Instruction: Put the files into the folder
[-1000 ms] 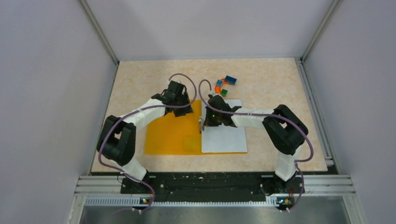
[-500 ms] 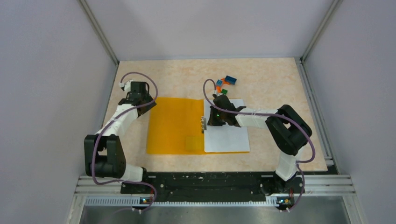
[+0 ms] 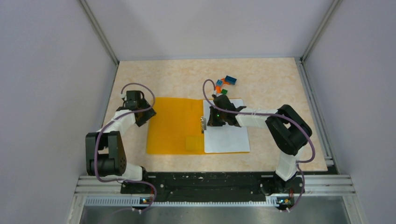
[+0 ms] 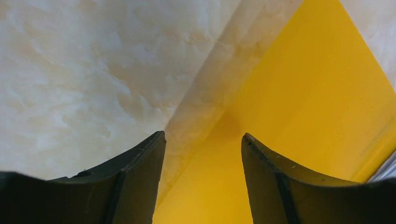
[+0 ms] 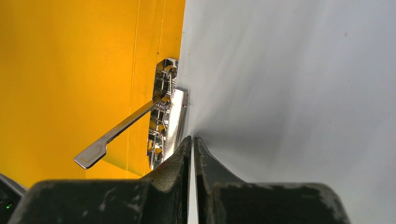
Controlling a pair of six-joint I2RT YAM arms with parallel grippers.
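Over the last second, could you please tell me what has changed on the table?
The left end effector swung left off the folder to its left edge, then drew back slightly toward its base. It is open, and the folder lies open and flat. The right end effector stayed shut, tips on the files beside the clip.

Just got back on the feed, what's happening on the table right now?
The orange folder lies open flat, with the white files on its right half. The right gripper, jaws closed, sits at the sheets' left edge beside the metal clip, whose lever stands raised. The left gripper is open, holding nothing, by the folder's far left corner.
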